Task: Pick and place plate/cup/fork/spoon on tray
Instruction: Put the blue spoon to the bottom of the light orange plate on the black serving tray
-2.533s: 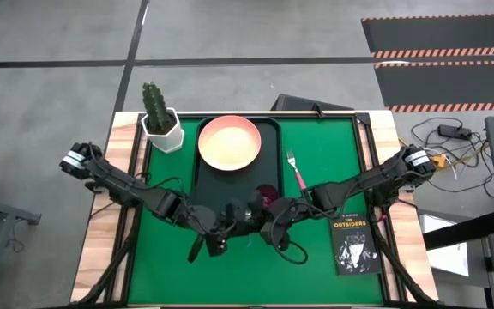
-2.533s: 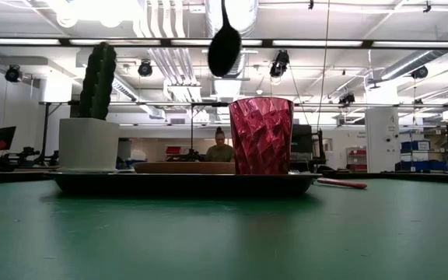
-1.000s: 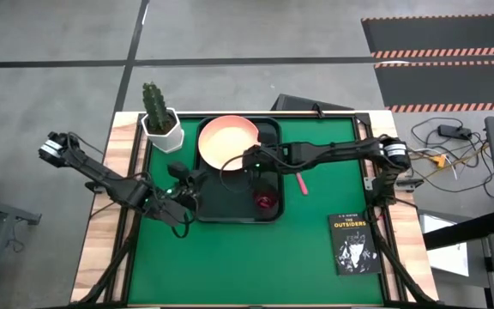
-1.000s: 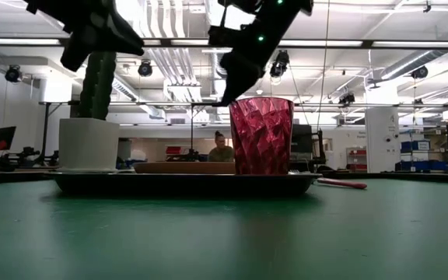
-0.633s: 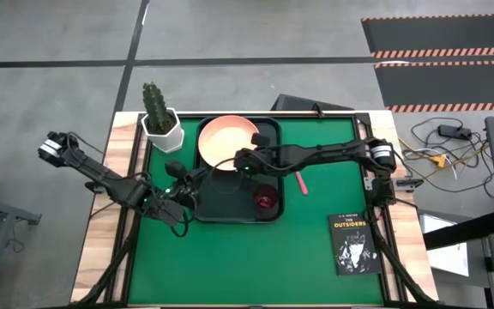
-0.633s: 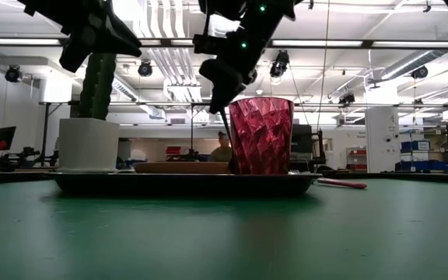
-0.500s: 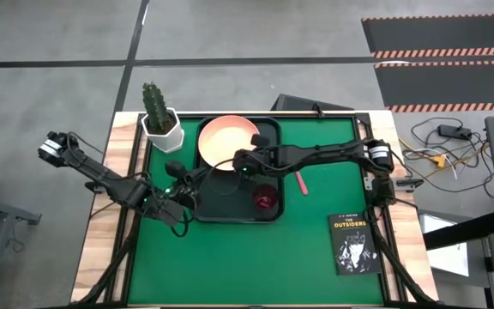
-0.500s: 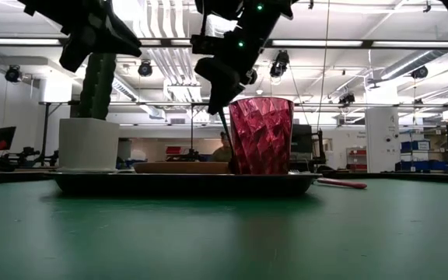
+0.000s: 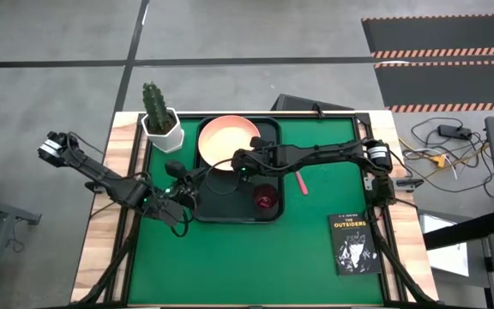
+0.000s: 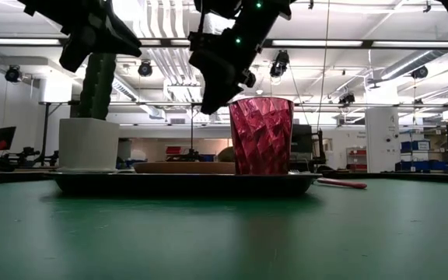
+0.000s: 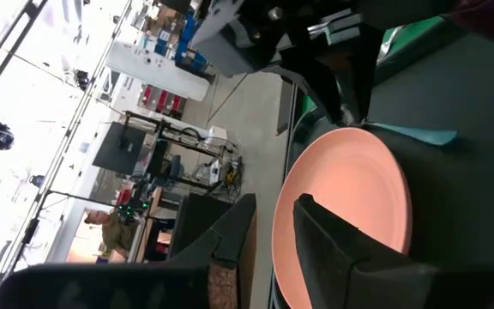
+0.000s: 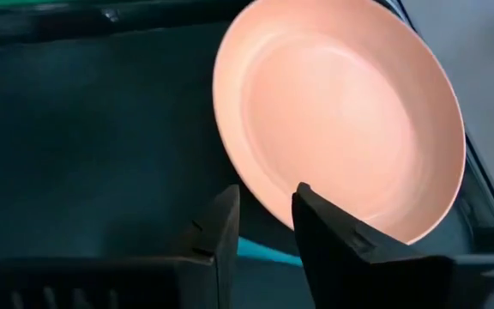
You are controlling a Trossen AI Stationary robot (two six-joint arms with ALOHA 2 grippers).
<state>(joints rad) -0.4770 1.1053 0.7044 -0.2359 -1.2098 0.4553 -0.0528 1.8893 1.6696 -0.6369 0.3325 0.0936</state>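
Over the tray (image 9: 208, 199), right gripper (image 12: 264, 225) hung parted above spoon (image 12: 268, 251) beside plate (image 12: 341, 112); risk: handle catching fingers. Left gripper (image 9: 178, 196): parted, idle.

plate (image 9: 228, 142) and cup (image 9: 266, 199) on tray (image 9: 208, 196), fork (image 9: 299, 177) beside it

The right end effector (image 9: 237, 161) has carried the spoon (image 12: 268, 252) (teal handle showing) onto the tray (image 9: 230, 202) beside the plate (image 9: 228, 142).

Your table (image 9: 316, 257) has a green top with wooden edges. Directly on it you have the tray (image 9: 215, 206), the cactus pot (image 9: 162, 130) at its far left corner, the fork (image 9: 299, 180) just right of the tray, and the book (image 9: 352, 244) near the right front.
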